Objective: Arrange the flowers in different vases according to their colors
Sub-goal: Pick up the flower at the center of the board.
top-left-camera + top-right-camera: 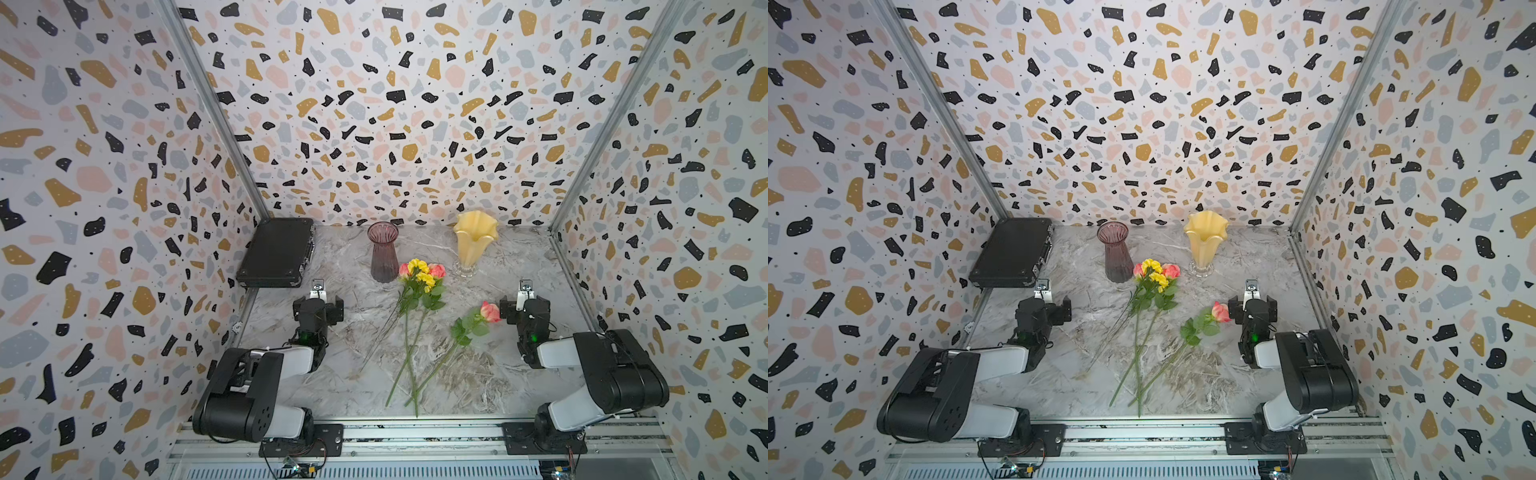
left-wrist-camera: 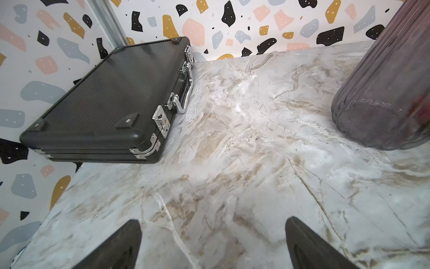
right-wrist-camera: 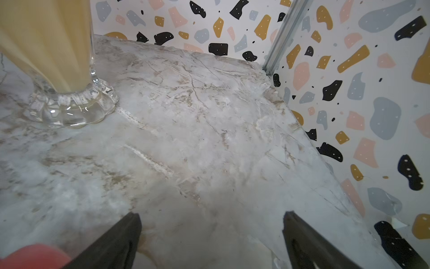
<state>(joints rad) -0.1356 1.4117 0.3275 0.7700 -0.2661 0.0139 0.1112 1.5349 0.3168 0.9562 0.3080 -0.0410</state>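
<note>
Though blurred — rose [image 3: 32,256] beside right gripper [image 3: 211,215]

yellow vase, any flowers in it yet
No, the yellow vase stands empty, and the flowers all lie on the marble table.

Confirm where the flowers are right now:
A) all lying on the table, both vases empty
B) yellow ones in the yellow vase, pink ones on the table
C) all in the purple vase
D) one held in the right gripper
A: the flowers lie flat on the table in front of the purple vase and the yellow vase, both empty, and the right gripper is open with nothing in it.
</note>
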